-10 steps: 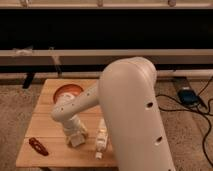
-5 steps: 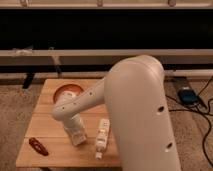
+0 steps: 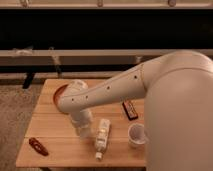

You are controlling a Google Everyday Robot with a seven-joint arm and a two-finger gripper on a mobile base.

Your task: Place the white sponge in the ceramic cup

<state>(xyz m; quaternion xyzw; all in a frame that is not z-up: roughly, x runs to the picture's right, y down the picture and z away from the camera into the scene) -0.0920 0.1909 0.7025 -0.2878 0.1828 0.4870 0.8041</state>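
The gripper (image 3: 83, 128) hangs at the end of my white arm, over the wooden table (image 3: 55, 125), just left of the long white tube (image 3: 102, 137). The white sponge cannot be told apart from the gripper's lower end; it is hidden under or inside it. The ceramic cup (image 3: 136, 135), a small white mug, stands upright near the table's front right, well to the right of the gripper, with the tube between them.
An orange-red bowl (image 3: 59, 93) sits at the back left, partly behind the arm. A dark bar (image 3: 131, 110) lies right of the gripper. A red-brown object (image 3: 38, 146) lies at the front left corner. Dark shelving runs behind the table.
The bulky upper arm has drawn back to the right, so the cup and the dark bar now show. The gripper has risen beside the tube.
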